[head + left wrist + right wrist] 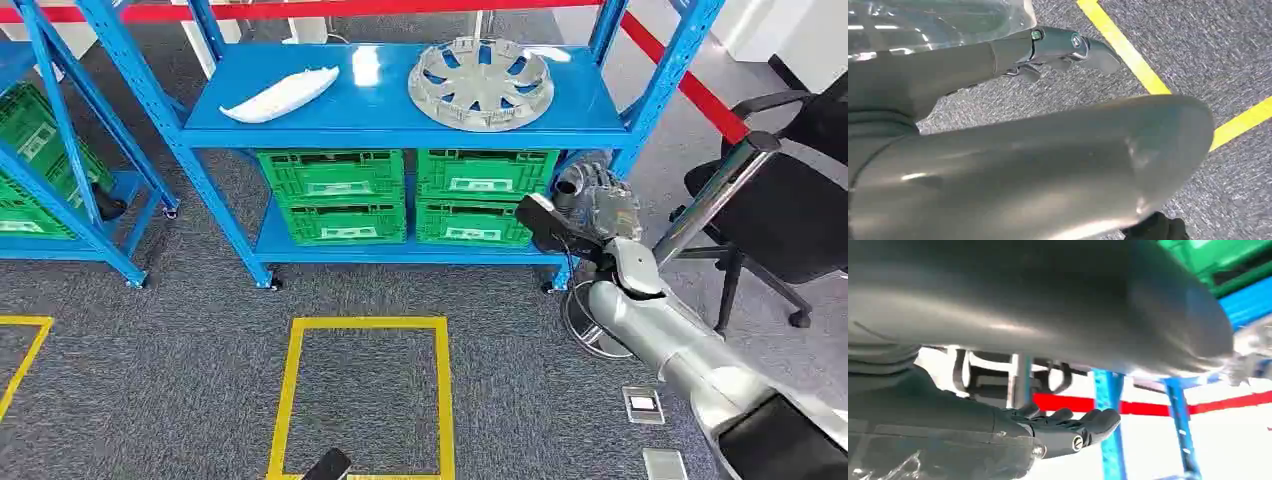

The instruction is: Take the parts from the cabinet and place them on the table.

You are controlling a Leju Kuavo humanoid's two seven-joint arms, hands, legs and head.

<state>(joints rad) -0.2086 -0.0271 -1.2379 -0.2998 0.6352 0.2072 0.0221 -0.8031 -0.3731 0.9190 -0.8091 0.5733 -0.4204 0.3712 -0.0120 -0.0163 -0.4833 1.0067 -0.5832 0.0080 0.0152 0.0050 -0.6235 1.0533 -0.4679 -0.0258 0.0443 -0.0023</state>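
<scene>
On the top shelf of the blue cabinet (400, 118) lie a long white curved part (281, 94) at the left and a round grey wheel cover (481, 83) at the right. My right hand (552, 225) is raised in front of the cabinet's lower right corner, well below the wheel cover and touching nothing. In the right wrist view its dark fingers (1073, 424) stretch out with nothing in them. My left hand (1068, 47) hangs low over the grey carpet, its fingers extended and holding nothing; its dark tip (327, 466) peeks in at the head view's lower edge.
Several green crates (400, 195) fill the lower shelf. A second blue rack (60, 170) with green crates stands at the left. A black office chair (790, 200) stands at the right. A yellow tape square (365, 395) marks the carpet before the cabinet.
</scene>
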